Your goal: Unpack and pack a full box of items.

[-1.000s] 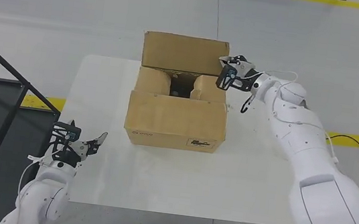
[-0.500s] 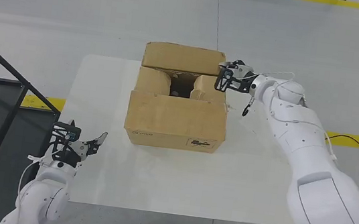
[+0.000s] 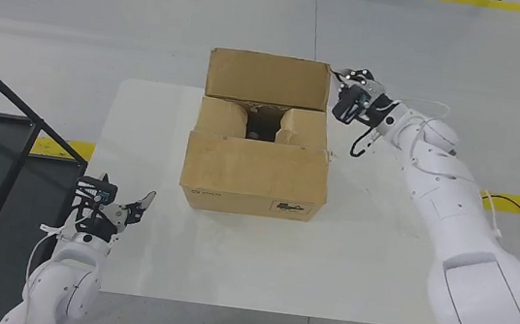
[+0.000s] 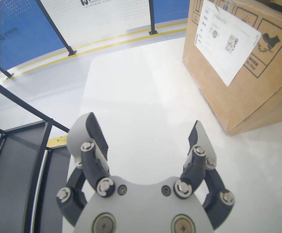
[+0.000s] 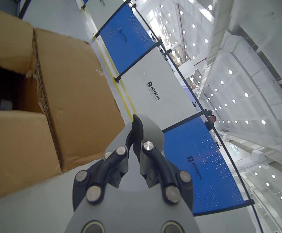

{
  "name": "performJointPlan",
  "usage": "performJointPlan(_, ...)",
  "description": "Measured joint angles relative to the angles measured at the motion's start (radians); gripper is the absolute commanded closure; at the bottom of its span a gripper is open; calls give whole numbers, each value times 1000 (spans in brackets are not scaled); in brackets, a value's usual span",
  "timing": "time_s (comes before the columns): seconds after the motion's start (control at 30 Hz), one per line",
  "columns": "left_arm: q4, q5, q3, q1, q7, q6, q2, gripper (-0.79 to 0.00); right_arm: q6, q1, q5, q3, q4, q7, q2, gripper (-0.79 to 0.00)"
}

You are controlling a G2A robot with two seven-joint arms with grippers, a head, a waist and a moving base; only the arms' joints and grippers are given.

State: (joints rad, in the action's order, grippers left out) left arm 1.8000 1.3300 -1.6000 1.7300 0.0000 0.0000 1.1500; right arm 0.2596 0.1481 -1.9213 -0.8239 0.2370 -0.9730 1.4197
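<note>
Near the middle of the white bench [image 3: 147,129] stands the cardboard box [image 3: 253,176], its rear flap [image 3: 268,78] raised and two inner flaps folded over a dark gap. Just beside that rear flap's right end hangs the right end effector [image 3: 350,87], fingers pressed together on nothing. Over the bench's near left corner, well apart from the box, the left end effector [image 3: 121,202] hovers, fingers spread wide.
</note>
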Motion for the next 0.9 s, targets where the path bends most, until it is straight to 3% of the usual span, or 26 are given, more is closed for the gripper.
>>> performJointPlan(0.03,0,0,0,0,0,0,0,-785,27,7,20,-8,8,-24,-4,-249)
performJointPlan(0.07,0,0,0,0,0,0,0,-785,53,14,37,-14,15,-45,-7,-785)
performJointPlan(0.17,0,0,0,0,0,0,0,-785,127,35,87,-32,26,-89,-14,-785)
performJointPlan(0.43,0,0,0,0,0,0,0,-785,147,50,110,-46,35,-87,-15,-785)
performJointPlan(0.5,0,0,0,0,0,0,0,-785,237,59,178,-73,38,-76,-24,-785)
performJointPlan(0.6,0,0,0,0,0,0,0,-785,505,57,304,-117,47,-29,-41,-785)
performJointPlan(0.63,0,0,0,0,0,0,0,-785,605,57,348,-132,66,23,-47,-785)
performJointPlan(0.7,0,0,0,0,0,0,0,-785,715,64,412,-149,111,130,-59,-785)
performJointPlan(0.9,0,0,0,0,0,0,0,-785,753,154,633,-63,237,326,-93,-785)
